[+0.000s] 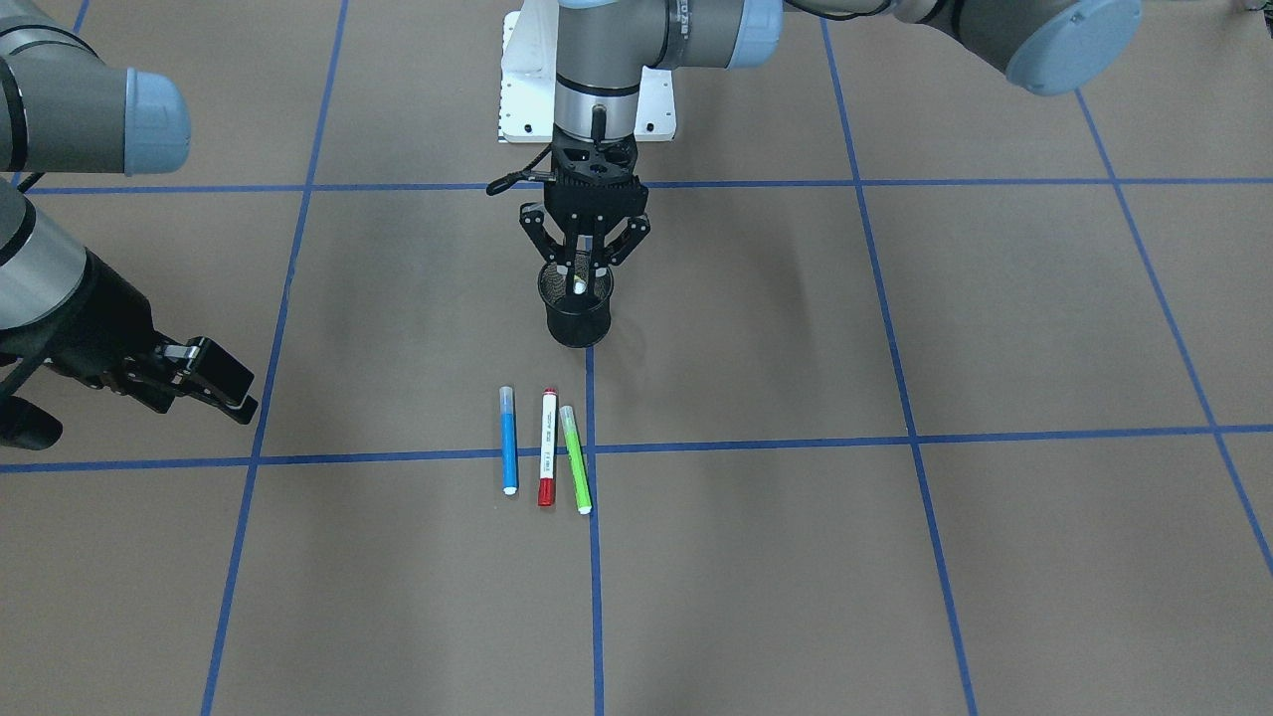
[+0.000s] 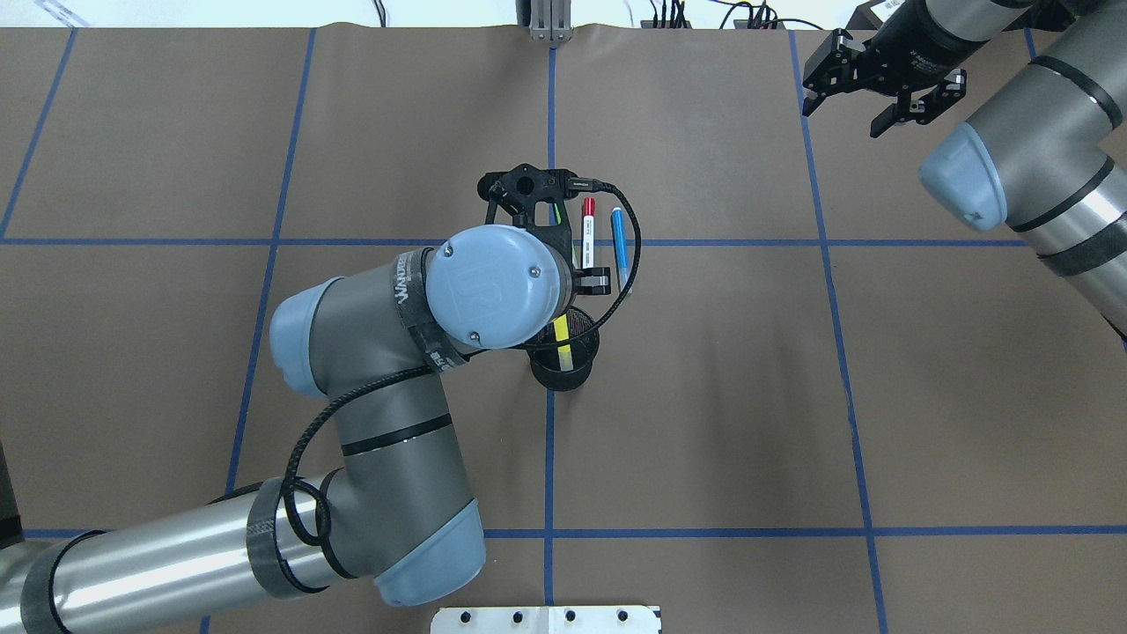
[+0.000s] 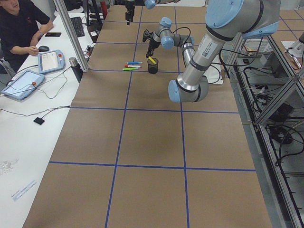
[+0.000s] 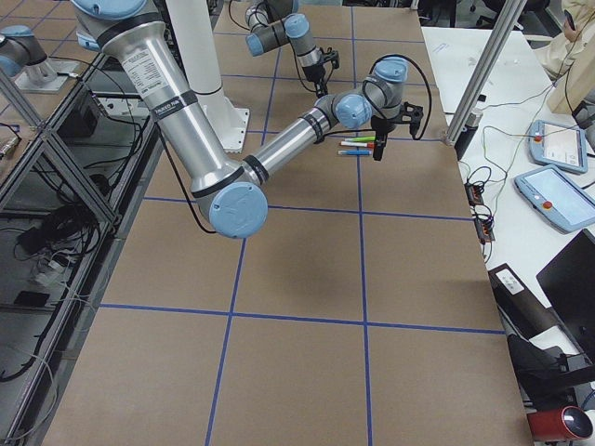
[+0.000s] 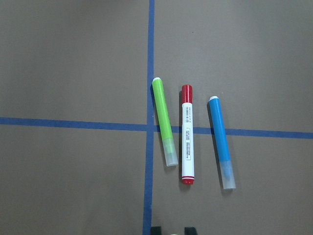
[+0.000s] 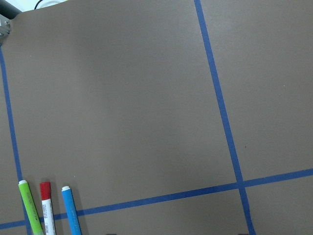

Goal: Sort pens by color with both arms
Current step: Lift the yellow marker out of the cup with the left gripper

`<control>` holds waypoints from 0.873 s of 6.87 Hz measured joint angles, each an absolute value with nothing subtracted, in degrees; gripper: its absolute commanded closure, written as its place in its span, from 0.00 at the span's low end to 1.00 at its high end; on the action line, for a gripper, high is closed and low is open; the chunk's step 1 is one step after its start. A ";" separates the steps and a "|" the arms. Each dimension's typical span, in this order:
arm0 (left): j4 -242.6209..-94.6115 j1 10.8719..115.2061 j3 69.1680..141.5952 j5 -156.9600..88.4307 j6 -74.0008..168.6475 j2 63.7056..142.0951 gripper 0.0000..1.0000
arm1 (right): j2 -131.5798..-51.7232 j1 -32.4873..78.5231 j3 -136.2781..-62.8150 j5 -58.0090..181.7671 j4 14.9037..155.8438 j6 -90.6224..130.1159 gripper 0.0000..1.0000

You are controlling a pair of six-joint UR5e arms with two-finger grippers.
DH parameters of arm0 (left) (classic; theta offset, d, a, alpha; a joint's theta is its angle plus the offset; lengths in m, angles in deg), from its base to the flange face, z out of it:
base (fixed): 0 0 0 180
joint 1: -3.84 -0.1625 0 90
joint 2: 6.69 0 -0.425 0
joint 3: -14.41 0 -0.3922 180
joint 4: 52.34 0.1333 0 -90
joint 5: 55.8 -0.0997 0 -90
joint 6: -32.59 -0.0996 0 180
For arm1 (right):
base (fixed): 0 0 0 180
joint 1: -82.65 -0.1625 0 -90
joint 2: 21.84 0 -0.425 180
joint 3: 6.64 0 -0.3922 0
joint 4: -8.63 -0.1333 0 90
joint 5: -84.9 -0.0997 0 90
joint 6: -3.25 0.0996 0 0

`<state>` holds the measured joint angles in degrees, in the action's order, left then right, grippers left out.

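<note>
black mesh cup (image 1: 577,318), nearest the robot on the tabletop (image 1: 895,597), holds the yellow pen (image 2: 563,345), leaning. left arm (image 2: 370,352) hangs over the cup, jaws set narrow about the pen's top; cannot tell if clamped. just beyond the cup lie the green pen (image 1: 575,459), red-ended white pen (image 1: 547,447) and blue pen (image 1: 508,441), side by side. farther, robot's right of the cup, right arm (image 2: 1039,158), jaws apart, empty. judged step: extracting the yellow pen; next needs a firm clamp and a lift clear of the rim.
</note>
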<state>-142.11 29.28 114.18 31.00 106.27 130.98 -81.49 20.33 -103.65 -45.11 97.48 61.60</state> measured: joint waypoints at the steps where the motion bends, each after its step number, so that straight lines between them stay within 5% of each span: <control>1: -140.27 31.07 115.77 33.37 105.29 131.03 0.83 | -81.51 20.33 -103.67 -45.10 97.48 61.61 0.13; 4: -139.35 38.88 115.69 41.21 102.92 132.34 0.83 | -81.52 20.33 -103.80 -45.09 97.48 61.61 0.13; 6: -141.03 43.18 109.35 43.19 101.54 136.07 0.83 | -81.52 20.34 -103.97 -45.09 97.48 61.61 0.13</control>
